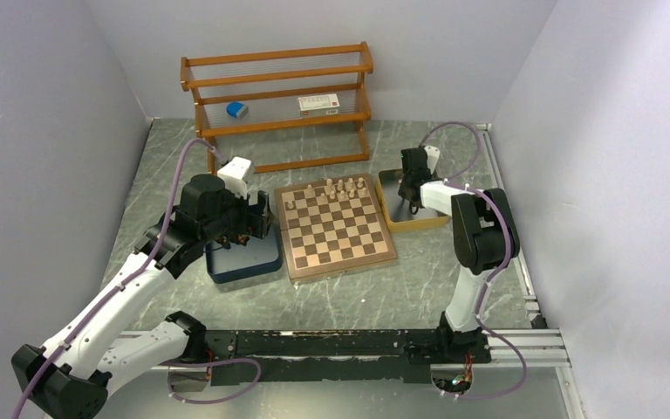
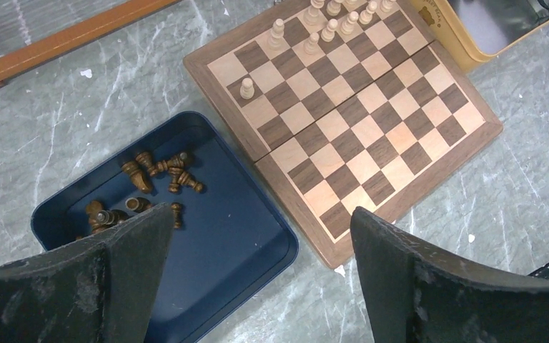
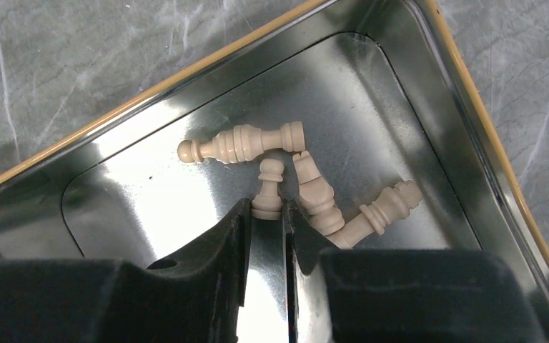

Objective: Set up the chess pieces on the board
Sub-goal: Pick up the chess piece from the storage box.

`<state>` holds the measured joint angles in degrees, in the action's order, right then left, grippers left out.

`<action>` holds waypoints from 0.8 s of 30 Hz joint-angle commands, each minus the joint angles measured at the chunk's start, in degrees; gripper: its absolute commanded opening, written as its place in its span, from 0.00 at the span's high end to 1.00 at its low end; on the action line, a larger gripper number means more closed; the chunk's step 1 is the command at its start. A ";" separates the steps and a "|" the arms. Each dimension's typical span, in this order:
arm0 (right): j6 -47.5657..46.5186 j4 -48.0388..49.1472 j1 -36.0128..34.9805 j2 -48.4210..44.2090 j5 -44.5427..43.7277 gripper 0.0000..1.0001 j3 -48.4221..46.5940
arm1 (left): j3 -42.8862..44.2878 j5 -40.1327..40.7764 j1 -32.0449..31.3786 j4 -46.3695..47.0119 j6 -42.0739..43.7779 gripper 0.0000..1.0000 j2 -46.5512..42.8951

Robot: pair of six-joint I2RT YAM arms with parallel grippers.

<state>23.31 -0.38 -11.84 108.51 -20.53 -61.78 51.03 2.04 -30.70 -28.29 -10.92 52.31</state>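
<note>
The board (image 1: 336, 229) lies mid-table with several cream chess pieces (image 1: 340, 186) standing on its far rows; one lone cream pawn (image 2: 246, 88) stands near its left edge. Dark brown pieces (image 2: 161, 171) lie tumbled in the navy tray (image 2: 229, 236). My left gripper (image 2: 261, 213) hangs open above that tray's near right corner and the board's corner, holding nothing. Down inside the yellow tray (image 3: 429, 107), my right gripper (image 3: 266, 209) is shut on the base of a cream pawn (image 3: 269, 187). Three more cream pieces (image 3: 243, 143) lie beside it.
A wooden shelf rack (image 1: 279, 96) stands at the back, carrying a blue item (image 1: 237, 109) and a white box (image 1: 318, 104). The navy tray (image 1: 244, 262) stands just off the board's left side and the yellow tray (image 1: 419, 223) sits at its right.
</note>
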 commanded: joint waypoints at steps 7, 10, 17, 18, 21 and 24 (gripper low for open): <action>-4.69 1.52 0.16 -6.69 -0.27 0.82 3.69 | -0.48 -3.83 -0.24 2.24 -0.24 0.08 0.64; -5.71 1.85 -0.03 -9.65 2.03 0.83 4.89 | 0.48 -5.26 -0.24 2.31 -1.12 0.10 1.57; -10.55 3.36 -2.98 -17.93 12.03 0.85 7.73 | 3.38 -11.61 -0.24 4.93 -4.80 0.15 4.98; -11.30 3.68 -3.95 -19.29 13.07 0.85 8.18 | 4.36 -12.10 -0.24 4.77 -5.48 0.17 5.93; -13.24 7.09 -7.86 -24.27 16.01 0.85 11.37 | 7.48 -14.77 -0.24 4.47 -7.53 0.19 8.91; -15.75 11.56 -14.46 -29.08 16.97 0.86 14.46 | 10.52 -17.67 -0.24 4.92 -9.65 0.22 11.47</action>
<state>12.14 4.14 -19.55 85.10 -7.66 -50.83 56.77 -9.56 -30.70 -26.22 -16.84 61.82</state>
